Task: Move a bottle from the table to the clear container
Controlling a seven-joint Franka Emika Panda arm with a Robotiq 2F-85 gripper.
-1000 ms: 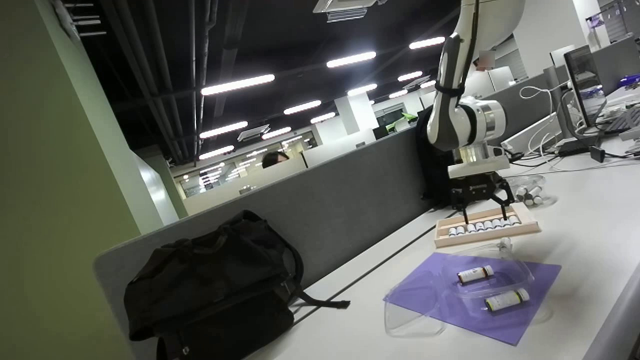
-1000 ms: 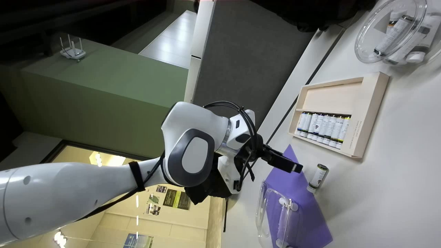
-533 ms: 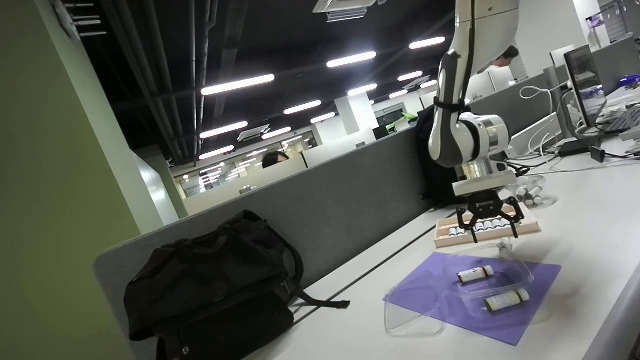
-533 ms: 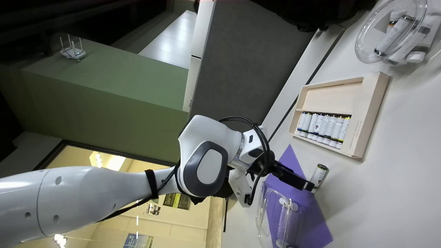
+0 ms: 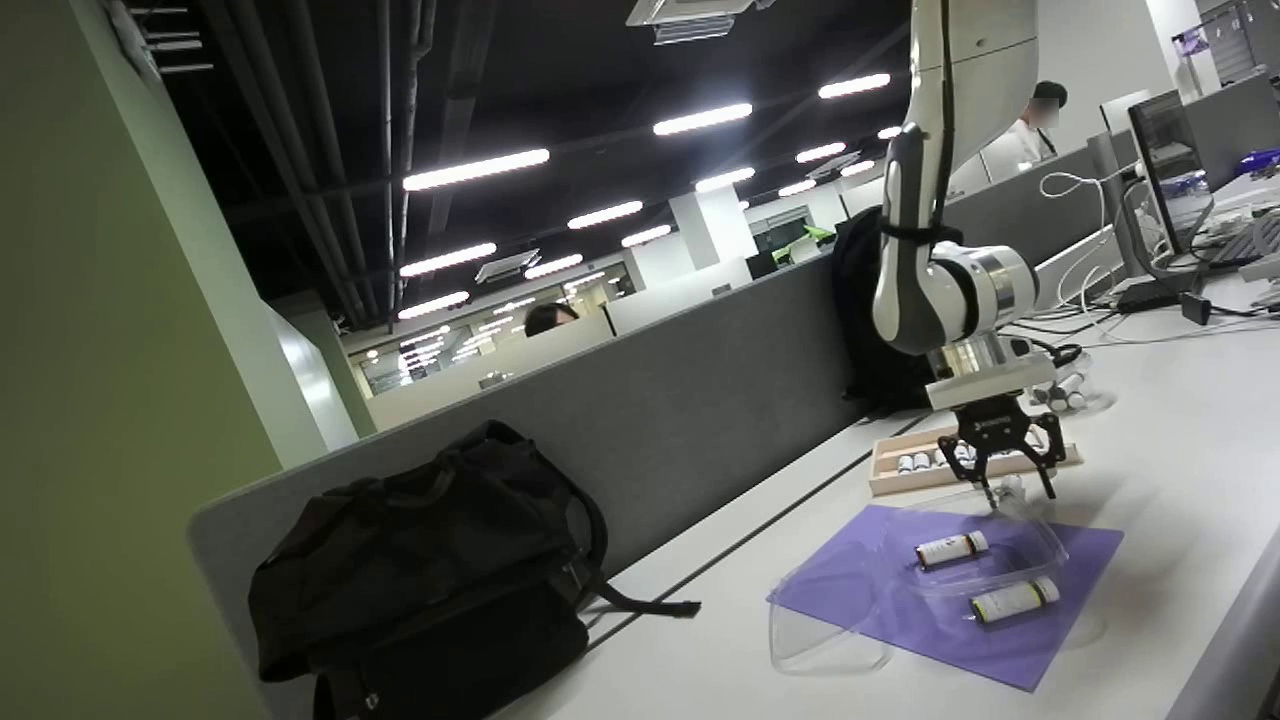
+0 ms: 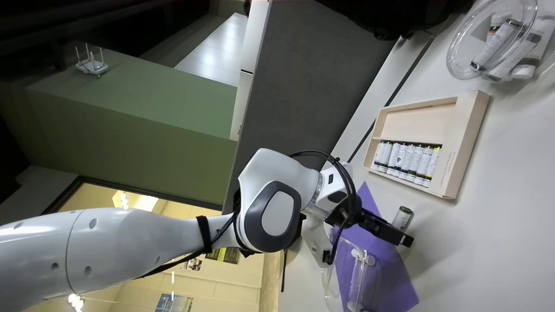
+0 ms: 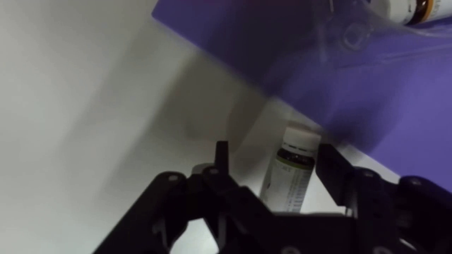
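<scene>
The gripper (image 7: 272, 151) stands spread and grips nothing; the bottle (image 7: 290, 181), on the surface (image 7: 70, 123), shows between its jaws, though how far below is unclear. Beyond the gripper, on the purple sheet (image 7: 413, 120), sits the clear container (image 5: 1035, 548). Reaching seems nearly done; grasp, lift and placement remain.

The white table (image 5: 720, 640) carries a bottle (image 7: 290, 180) lying on its side right by the parted jaws, between them in the wrist view. A purple sheet (image 5: 930, 632) lies flat just beside it, near the jaws; a wooden box (image 6: 420, 122) rests near them on the bottle's other side. Farther from the jaws stands a round clear tub (image 6: 453, 60), and well apart from them lies a black bag strap (image 5: 655, 606).
</scene>
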